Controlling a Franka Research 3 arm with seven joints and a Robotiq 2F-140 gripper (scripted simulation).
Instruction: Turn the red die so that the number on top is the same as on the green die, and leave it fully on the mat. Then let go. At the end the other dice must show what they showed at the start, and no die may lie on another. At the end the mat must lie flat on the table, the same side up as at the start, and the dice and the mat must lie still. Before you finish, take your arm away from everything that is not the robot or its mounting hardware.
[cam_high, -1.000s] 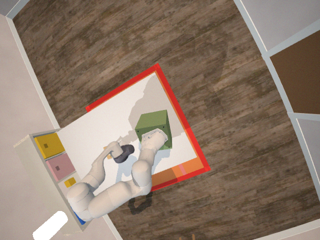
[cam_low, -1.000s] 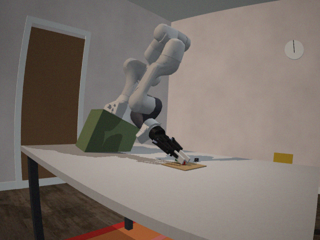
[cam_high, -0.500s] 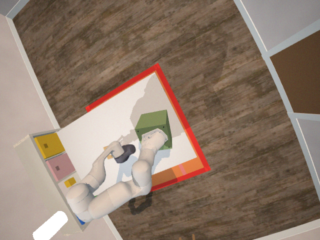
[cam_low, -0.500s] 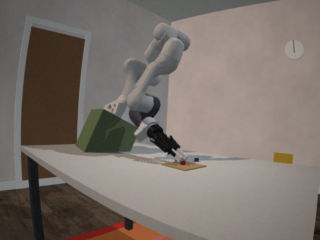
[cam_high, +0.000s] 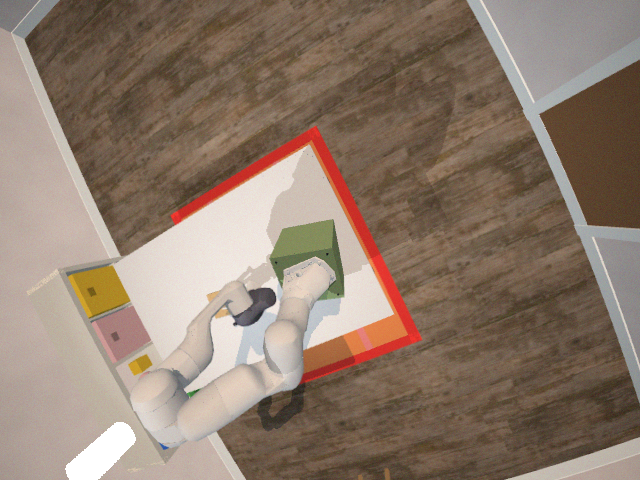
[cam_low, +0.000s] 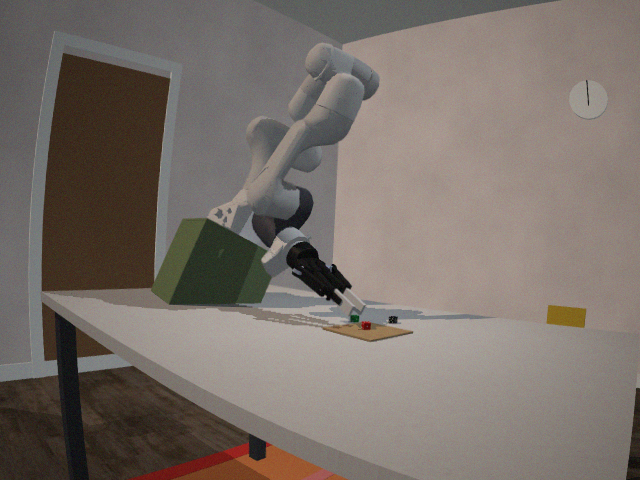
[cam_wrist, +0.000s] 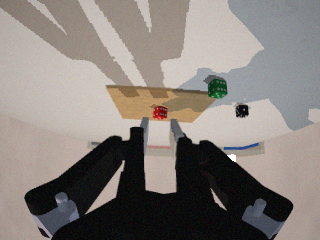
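Note:
The tan mat (cam_low: 368, 331) lies flat on the white table, and it also shows in the wrist view (cam_wrist: 160, 102). The red die (cam_low: 366, 325) sits on the mat, small in the wrist view (cam_wrist: 159, 112); I cannot read its top face. The green die (cam_low: 354, 318) (cam_wrist: 216, 87) stands just behind it by the mat's far edge. A black die (cam_low: 392, 319) (cam_wrist: 242, 111) lies on the table off the mat. My gripper (cam_low: 356, 308) (cam_wrist: 159, 128) hangs tilted just above the red die, its fingers a narrow gap apart, with nothing between them.
A big green box (cam_low: 211, 263) stands on the table at the arm's base (cam_high: 307, 255). A yellow block (cam_low: 566, 315) lies at the far right edge. A shelf with yellow (cam_high: 98, 290) and pink (cam_high: 121, 332) bins borders the table.

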